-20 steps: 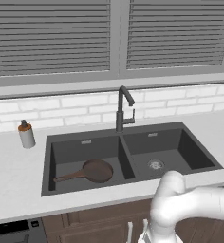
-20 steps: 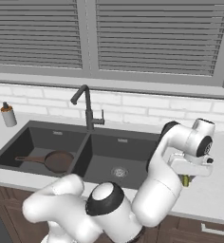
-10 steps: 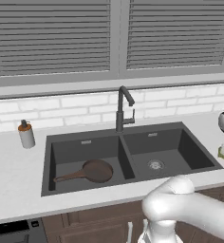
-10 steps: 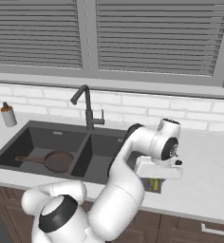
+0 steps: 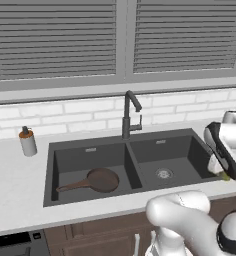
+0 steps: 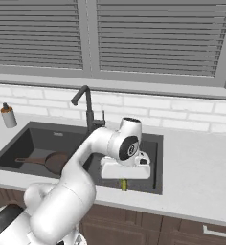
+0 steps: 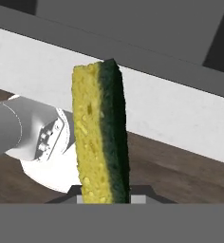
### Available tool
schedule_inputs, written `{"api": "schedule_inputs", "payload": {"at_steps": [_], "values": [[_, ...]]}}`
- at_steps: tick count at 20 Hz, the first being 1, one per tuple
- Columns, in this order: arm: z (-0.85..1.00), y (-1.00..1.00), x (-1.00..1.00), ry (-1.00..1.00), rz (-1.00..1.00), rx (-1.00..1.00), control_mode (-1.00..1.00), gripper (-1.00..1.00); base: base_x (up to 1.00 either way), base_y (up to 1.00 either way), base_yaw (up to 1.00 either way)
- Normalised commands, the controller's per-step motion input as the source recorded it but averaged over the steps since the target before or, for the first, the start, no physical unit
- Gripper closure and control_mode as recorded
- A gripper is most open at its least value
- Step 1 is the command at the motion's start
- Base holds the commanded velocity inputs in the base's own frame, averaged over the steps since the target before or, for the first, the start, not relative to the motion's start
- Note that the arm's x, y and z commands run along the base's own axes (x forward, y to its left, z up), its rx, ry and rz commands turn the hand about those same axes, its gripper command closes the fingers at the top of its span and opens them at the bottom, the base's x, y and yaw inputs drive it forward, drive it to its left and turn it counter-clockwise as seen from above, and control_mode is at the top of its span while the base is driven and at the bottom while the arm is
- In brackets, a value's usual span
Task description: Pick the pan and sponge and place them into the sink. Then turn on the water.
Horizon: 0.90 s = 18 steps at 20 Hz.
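We pinch the sponge (image 7: 100, 135) in the gripper (image 6: 124, 183) over the sink's (image 6: 155, 184) front rim — light, soft, squashy, so we judge its flat faces the best hold — while the pan (image 5: 101, 180) lies in the left basin.

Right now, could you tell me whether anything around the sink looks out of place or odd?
Nothing stands out. The pan lies flat in the sink's left basin, and the gripper holds the sponge on edge above the front rim.

Two base cameras share the sink (image 5: 125, 170); hand camera looks close.
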Motion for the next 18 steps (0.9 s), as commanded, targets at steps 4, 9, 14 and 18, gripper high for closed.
{"api": "schedule_inputs", "payload": {"at_steps": [4, 9, 14, 18], "values": [[0.11, 1.0, 0.0, -0.07, 0.0, -0.02, -1.0, 1.0, 0.0, 0.0, 0.0], [0.35, 1.0, 0.08, -0.13, 0.0, 0.0, -1.0, 1.0, 0.0, 0.0, 0.0], [0.22, 1.0, 0.07, -0.02, 0.0, 0.0, -1.0, 1.0, 0.0, 0.0, 0.0], [0.11, 1.0, 0.0, 0.0, 0.0, 0.0, -1.0, 1.0, 0.0, 0.0, 0.0]]}}
